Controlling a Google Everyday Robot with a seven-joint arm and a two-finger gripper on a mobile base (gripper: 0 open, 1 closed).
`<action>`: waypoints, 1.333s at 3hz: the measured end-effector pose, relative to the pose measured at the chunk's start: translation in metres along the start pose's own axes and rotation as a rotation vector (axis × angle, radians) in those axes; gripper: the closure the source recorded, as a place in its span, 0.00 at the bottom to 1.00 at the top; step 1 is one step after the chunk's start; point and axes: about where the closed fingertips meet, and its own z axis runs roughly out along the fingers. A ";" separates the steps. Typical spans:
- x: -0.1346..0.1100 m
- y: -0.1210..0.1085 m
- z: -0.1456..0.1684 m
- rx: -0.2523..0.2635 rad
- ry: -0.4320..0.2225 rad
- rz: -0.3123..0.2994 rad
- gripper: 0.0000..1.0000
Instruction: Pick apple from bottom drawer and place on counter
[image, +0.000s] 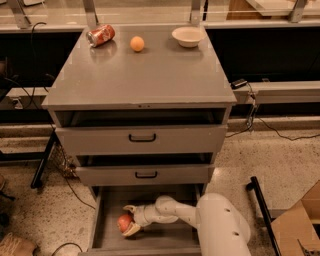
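Note:
The apple (123, 222), red with paler patches, lies on the floor of the open bottom drawer (102, 225), near its left side. My gripper (127, 220) reaches into the drawer from the right. It is open, with one finger behind the apple and the other in front of it. The upper finger (129, 208) stands a little clear of the apple. The lower finger (132, 231) is right beside it. The counter (145, 75) is the grey top of the cabinet, above all three drawers.
On the counter's far edge lie a tipped red soda can (100, 35), a small orange fruit (137, 43) and a white bowl (188, 36). The two upper drawers (142, 137) stand slightly pulled out above the bottom one. A cardboard box (297, 225) is at the lower right.

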 end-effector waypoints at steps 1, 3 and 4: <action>-0.004 0.003 0.003 -0.016 -0.001 -0.001 0.49; -0.040 0.013 -0.055 -0.058 -0.132 -0.020 1.00; -0.059 0.008 -0.118 -0.051 -0.176 -0.043 1.00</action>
